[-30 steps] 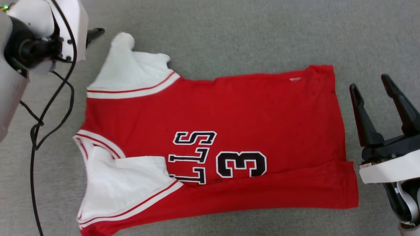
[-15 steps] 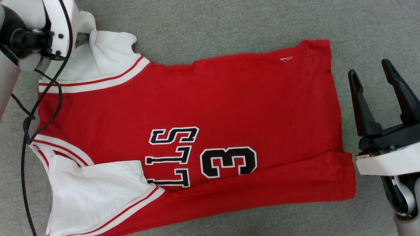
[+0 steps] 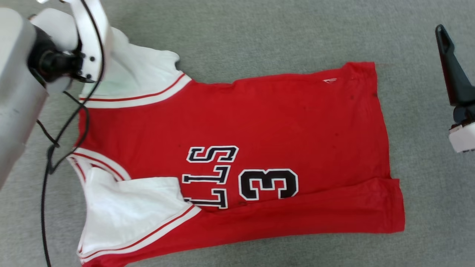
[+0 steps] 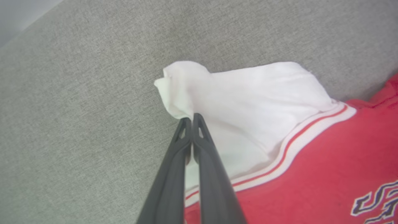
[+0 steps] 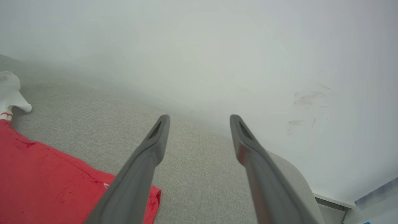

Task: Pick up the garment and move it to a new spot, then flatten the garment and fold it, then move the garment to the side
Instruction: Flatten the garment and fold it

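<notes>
Left gripper point(image 4: 192, 119), far left: its fingers were pressed together, pinching the bunched edge of the garment's far white sleeve, with a black cable point(image 3: 46, 174) hanging beside the pale forearm. Garment point(image 3: 259, 122), centre: it lay front-up and mostly flat on the grey fabric surface point(image 3: 259, 33), collar leftward, hem rightward, near side folded over along its length. Right gripper point(image 5: 199, 119), far right: its fingers were spread wide, holding nothing, clear of the hem.

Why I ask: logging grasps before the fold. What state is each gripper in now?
Left gripper: shut on the garment, pinching its white sleeve.
Right gripper: open, holding nothing.
</notes>
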Available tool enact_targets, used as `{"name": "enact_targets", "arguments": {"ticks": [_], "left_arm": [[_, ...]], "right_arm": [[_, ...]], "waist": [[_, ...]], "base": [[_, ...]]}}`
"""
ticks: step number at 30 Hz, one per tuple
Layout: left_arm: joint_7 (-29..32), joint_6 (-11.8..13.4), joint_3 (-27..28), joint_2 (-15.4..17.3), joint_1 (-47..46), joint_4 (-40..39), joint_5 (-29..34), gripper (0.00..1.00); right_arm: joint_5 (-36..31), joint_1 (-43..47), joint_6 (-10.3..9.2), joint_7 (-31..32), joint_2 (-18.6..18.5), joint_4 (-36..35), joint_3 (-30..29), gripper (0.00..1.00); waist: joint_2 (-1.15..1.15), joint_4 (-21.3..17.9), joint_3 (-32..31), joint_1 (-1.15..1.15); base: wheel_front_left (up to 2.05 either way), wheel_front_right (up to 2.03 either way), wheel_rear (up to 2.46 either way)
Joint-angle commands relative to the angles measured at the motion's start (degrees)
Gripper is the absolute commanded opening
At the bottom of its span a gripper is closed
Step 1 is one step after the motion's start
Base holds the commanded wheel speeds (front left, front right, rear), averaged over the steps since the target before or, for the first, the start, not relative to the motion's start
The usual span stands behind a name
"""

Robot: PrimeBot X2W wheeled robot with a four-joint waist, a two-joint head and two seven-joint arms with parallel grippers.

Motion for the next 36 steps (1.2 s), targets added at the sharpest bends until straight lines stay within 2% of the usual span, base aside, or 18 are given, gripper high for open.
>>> {"name": "enact_targets", "arguments": {"ticks": [1,9,14,17,22,35,36], "left_arm": [[-1.1,-0.4,-0.6,-0.5,1.1,-1.0,0.0,0.0],[-4.3,-0.7,-3.3,-1.0,2.6,-6.7,-0.6,0.0],[-5.8,-0.7,-4.8,-1.0,2.6,-10.4,-0.8,0.0],[-6.6,-0.7,-5.4,-1.4,1.8,-12.2,-0.8,0.0],[-8.0,-0.7,-6.4,-1.9,0.5,-14.4,-0.5,0.0],[-11.0,-0.7,-9.0,-1.9,-1.0,-17.0,-0.7,0.0],[-11.3,-0.7,-9.1,-1.9,-1.0,-17.0,-0.8,0.0]], "right_arm": [[1.4,-2.1,-0.02,4.0,-2.7,1.0,1.9,1.0],[14.3,-13.1,-0.03,31.7,-16.5,7.2,16.6,1.0],[23.1,-19.7,-0.03,47.4,-21.0,10.1,25.7,1.0],[25.8,-23.5,-0.03,52.9,-22.1,12.1,29.0,1.0],[27.1,-28.0,-0.02,56.2,-20.8,16.8,32.1,1.0],[28.5,-26.7,0.07,52.0,-17.0,28.3,40.7,1.0],[28.7,-26.8,0.07,51.6,-17.3,28.5,41.4,0.35]], "waist": [[0.0,2.0,-2.1,-0.01],[0.0,5.7,-4.4,-0.01],[0.0,7.8,-3.8,-0.01],[0.0,9.1,-2.8,-0.01],[0.0,11.0,-0.9,-0.01],[0.0,13.1,1.6,-0.01],[0.0,13.1,1.5,-0.01]], "base": [[0.0,0.0,0.0],[0.0,0.0,0.0],[0.0,0.0,0.0],[0.0,0.0,0.0],[0.0,0.0,0.0],[0.0,0.0,0.0],[0.0,0.0,0.0]]}}
